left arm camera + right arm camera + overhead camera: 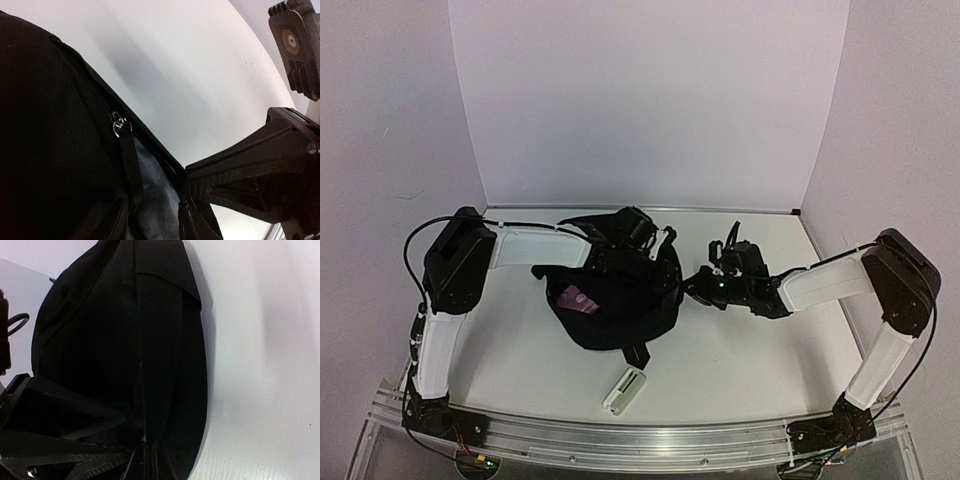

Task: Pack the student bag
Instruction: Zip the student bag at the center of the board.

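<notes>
Top external view: a small white oblong object point(625, 390) lies on the counter point(750, 370) at the near edge, just left of centre. A short black strap point(637, 355) points toward it.

Just beyond sits the student bag point(620, 325), mid-counter and a little left of centre. Its mouth is open upward, and something pink point(578, 300) shows inside at the left.

Right tool point(695, 285) comes in from the right and meets the bag's right flank. Right wrist view: its jaws are closed. A ridge of black fabric runs straight down into the tips, so it looks pinched on the bag.

Left arm reaches across from the left. The left tool point(625, 250) is over the bag's far rim. Left wrist view: jaws stand apart with the bag's pale lining visible between them, and nothing is clamped between them. The right tool holds the rim of the bag's mouth. The zip pull point(120, 125) hangs on the track just left of it, with pale lining below.

Far side: bare counter, then white backdrop panels.
</notes>
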Robot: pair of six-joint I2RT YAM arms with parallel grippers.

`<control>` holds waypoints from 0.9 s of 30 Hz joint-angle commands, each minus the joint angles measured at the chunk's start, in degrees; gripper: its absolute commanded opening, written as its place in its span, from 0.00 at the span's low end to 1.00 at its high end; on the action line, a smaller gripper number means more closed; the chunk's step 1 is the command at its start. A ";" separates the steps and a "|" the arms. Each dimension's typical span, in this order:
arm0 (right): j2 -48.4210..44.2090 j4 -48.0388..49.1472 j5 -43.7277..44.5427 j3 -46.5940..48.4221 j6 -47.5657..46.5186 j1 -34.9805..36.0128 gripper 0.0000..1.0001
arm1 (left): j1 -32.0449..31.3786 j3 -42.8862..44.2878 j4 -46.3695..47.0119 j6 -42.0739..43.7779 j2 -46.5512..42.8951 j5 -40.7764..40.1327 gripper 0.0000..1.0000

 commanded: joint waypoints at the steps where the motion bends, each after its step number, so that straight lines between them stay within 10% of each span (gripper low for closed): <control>1: -0.15 3.19 -0.37 -0.25 0.48 0.12 0.00 | 0.09 4.40 0.23 -0.10 2.78 -0.87 0.33; 27: -0.12 6.66 0.93 -4.17 3.20 0.10 0.00 | 0.18 2.35 1.90 -2.68 0.55 -11.49 0.00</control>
